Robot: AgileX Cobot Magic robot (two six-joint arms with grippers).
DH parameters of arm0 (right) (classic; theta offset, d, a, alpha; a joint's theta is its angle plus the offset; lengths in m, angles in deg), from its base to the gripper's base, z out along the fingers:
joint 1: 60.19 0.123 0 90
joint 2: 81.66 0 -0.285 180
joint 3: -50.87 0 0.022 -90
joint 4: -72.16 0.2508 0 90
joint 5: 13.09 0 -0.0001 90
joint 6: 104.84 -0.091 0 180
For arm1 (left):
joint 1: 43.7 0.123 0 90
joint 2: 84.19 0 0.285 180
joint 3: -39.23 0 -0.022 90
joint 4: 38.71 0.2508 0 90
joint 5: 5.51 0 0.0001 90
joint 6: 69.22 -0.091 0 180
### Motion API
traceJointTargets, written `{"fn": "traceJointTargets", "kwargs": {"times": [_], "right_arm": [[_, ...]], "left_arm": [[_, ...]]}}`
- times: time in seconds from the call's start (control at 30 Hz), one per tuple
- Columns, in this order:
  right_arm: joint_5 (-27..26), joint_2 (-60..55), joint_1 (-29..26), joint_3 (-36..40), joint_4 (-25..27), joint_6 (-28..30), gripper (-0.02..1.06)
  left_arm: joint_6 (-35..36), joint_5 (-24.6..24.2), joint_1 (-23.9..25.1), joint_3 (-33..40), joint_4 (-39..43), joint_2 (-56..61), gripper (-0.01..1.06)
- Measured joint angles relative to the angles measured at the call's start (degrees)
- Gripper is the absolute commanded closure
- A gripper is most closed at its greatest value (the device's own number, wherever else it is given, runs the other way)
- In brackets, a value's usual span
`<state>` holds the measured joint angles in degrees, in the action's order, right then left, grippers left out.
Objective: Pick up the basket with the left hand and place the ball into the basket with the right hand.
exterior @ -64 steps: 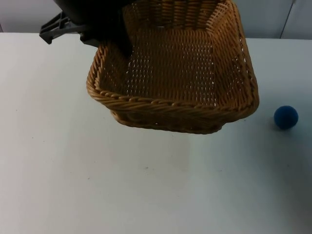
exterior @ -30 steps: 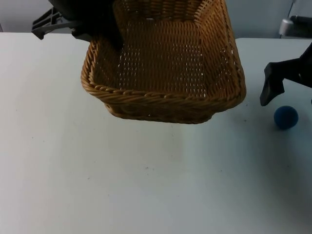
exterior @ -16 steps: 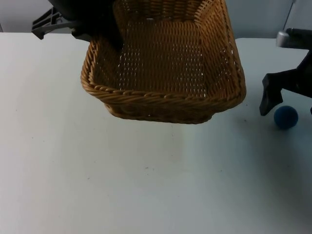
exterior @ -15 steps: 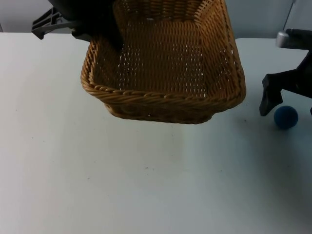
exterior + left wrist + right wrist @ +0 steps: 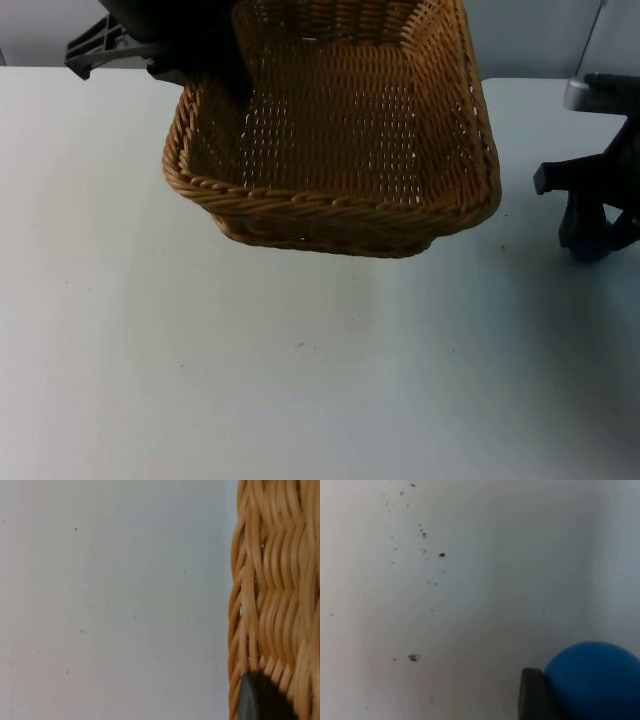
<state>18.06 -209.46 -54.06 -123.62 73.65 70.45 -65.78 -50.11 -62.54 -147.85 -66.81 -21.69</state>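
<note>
Dropped since half a second ago: right gripper, now down over the small round blue ball on the white table, one black fingertip touching its side. Whether spread or pinching, cannot tell. Looks ready for the grasp. Left gripper clamped on the rim of the rectangular woven wicker basket, held aloft, tilted, well apart from the ball.

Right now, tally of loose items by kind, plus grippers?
Baskets: 1, wicker basket, held up by the left gripper at its rim.
Balls: 1, blue ball, on the table at the right gripper.
Grippers: 2.
Total: 4.
</note>
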Motion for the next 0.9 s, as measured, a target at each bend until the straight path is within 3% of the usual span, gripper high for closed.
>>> {"fn": "traceJointTargets", "kwargs": {"times": [0.2, 0.67, 0.73, 0.8, 0.9], "right_arm": [[0.0, -0.1, 0.0, 0.0, -2.2, -2.3, 0.90], [3.4, 7.1, 0.0, 0.0, -2.3, -1.6, 0.91], [3.7, 8.5, 0.0, 0.0, -2.3, -1.5, 0.93], [4.9, 11.0, 0.0, 0.0, -2.3, -1.3, 1.03], [5.9, 13.6, 0.0, 0.0, -1.5, -1.1, 1.04]], "left_arm": [[0.0, 0.0, 0.0, 0.0, 0.0, 0.0, 1.05], [0.0, 0.0, 0.0, 0.0, 0.0, 0.0, 1.05], [-0.1, 0.0, 0.0, 0.0, 0.0, 0.0, 1.05], [-0.1, 0.0, 0.0, 0.0, 0.0, 0.0, 1.05], [-0.2, 0.0, 0.0, 0.0, 0.0, 0.0, 1.05]]}}
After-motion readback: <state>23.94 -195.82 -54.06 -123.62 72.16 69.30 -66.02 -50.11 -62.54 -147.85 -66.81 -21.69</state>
